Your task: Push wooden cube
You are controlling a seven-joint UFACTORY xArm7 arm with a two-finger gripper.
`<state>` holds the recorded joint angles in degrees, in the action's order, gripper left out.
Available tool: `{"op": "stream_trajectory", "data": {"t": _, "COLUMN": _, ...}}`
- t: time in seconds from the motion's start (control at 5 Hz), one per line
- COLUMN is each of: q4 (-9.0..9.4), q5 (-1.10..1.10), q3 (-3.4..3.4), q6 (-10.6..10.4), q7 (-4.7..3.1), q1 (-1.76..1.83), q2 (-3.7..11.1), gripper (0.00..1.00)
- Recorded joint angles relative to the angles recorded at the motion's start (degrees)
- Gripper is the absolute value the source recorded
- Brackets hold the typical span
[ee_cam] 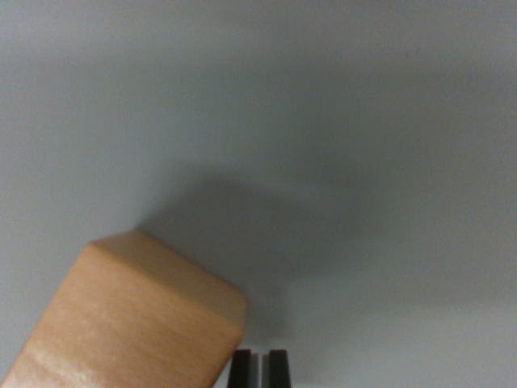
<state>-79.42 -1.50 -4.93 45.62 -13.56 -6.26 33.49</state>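
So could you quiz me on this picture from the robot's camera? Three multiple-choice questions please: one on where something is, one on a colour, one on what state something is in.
1. Where does the wooden cube sit in the wrist view?
A. Upper right
B. Lower left
C. Dead centre

2. What colour is the surface under the cube?
A. Pale grey
B. Bright red
C. Dark green

3. How do the fingers of the tool stand?
A. Spread wide around the cube
C. Clamped on the cube
B. Close together beside the cube, nothing between them

Answers:
1. B: the cube fills the lower-left corner.
2. A: the whole background is plain pale grey.
3. B: the two dark fingertips sit nearly together at the bottom edge, just to the wrist view's right of the cube's corner, with only a thin gap.
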Motion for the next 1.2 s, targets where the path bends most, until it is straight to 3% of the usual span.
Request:
{"op": "stream_trajectory", "data": {"t": 0.2, "q4": -2.2, "q5": -0.07, "q3": 0.12, "q6": 0.85, "q7": 0.14, "q1": 0.02, "q2": 1.35, "gripper": 1.0}}
{"op": "stream_trajectory", "data": {"t": 0.4, "q4": -2.2, "q5": -0.07, "q3": 0.12, "q6": 0.85, "q7": 0.14, "q1": 0.02, "q2": 1.35, "gripper": 1.0}}
{"op": "stream_trajectory", "data": {"t": 0.6, "q4": -4.15, "q5": -0.13, "q3": 0.23, "q6": 1.6, "q7": 0.27, "q1": 0.04, "q2": 2.55, "gripper": 1.0}}
{"op": "stream_trajectory", "data": {"t": 0.8, "q4": -4.15, "q5": -0.13, "q3": 0.23, "q6": 1.6, "q7": 0.27, "q1": 0.04, "q2": 2.55, "gripper": 1.0}}
{"op": "stream_trajectory", "data": {"t": 1.0, "q4": -5.8, "q5": -0.19, "q3": 0.32, "q6": 2.24, "q7": 0.38, "q1": 0.05, "q2": 3.57, "gripper": 1.0}}
{"op": "stream_trajectory", "data": {"t": 1.2, "q4": -5.8, "q5": -0.19, "q3": 0.32, "q6": 2.24, "q7": 0.38, "q1": 0.05, "q2": 3.57, "gripper": 1.0}}
